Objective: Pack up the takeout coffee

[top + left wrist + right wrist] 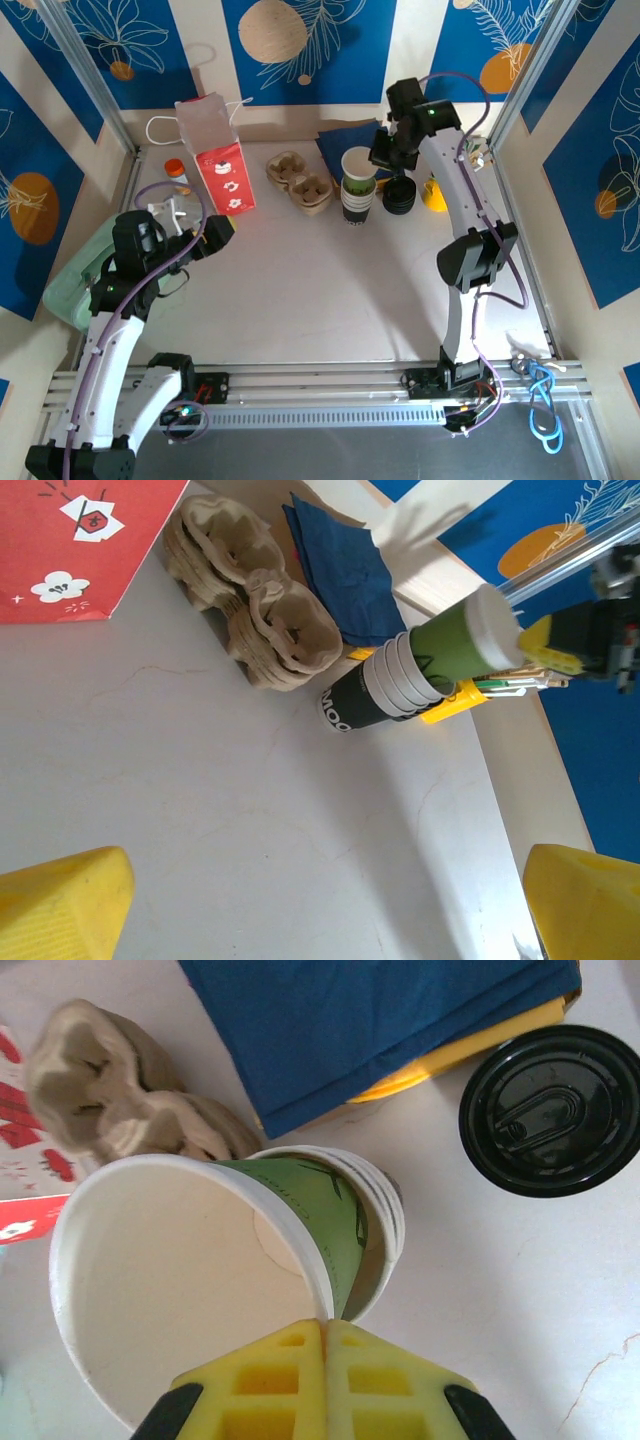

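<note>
A stack of lidless paper cups (357, 195) stands at the back of the table, black at the bottom and green at the top. My right gripper (325, 1322) is shut on the white rim of the top green cup (330, 1220), which sits tilted in the stack; from above, the right gripper (378, 158) hangs at the stack's right. A round black lid (550, 1110) lies just right of the stack. The takeout coffee cups are in view. My left gripper (325, 910) is open over bare table at the left (222, 232), its yellow fingers (60, 900) wide apart.
A red paper bag (222, 178) stands at the back left, with an orange-capped bottle (176, 172) beside it. Cardboard cup carriers (300, 182) and blue napkins (345, 140) lie left of and behind the stack. A yellow item (435, 195) sits at the right; a pale green bin (65, 290) at the left edge.
</note>
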Controlling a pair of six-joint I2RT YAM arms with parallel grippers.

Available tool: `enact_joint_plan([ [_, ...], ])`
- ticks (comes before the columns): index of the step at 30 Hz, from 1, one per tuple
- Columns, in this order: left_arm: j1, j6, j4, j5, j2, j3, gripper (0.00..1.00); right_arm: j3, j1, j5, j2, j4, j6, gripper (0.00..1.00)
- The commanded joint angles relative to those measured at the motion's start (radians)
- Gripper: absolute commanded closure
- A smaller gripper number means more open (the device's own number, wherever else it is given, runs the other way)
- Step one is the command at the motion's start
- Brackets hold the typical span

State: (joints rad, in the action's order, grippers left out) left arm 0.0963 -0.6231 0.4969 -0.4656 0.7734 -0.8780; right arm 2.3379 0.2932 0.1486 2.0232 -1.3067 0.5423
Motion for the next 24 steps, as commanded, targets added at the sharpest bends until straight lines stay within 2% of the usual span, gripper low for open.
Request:
enact_joint_plan([
  [1,0.008,0.010,0.017,0.022,-0.016,-0.024,0.01,0.074,0.001,-0.055,-0.089,-0.092,-0.022,0.99],
  [5,0.008,0.011,0.017,0.033,-0.019,-0.019,0.01,0.052,0.025,-0.068,-0.165,-0.100,-0.026,1.00],
  [9,0.008,0.017,0.016,0.037,-0.021,-0.016,0.01,-0.067,0.076,-0.069,-0.274,-0.067,-0.028,1.00],
  [19,0.008,0.009,-0.016,0.035,-0.022,0.017,0.01,-0.646,0.266,-0.028,-0.577,0.237,0.022,1.00],
  [24,0.008,0.007,-0.017,0.038,-0.023,0.025,0.01,-0.857,0.350,0.037,-0.621,0.353,0.071,1.00],
])
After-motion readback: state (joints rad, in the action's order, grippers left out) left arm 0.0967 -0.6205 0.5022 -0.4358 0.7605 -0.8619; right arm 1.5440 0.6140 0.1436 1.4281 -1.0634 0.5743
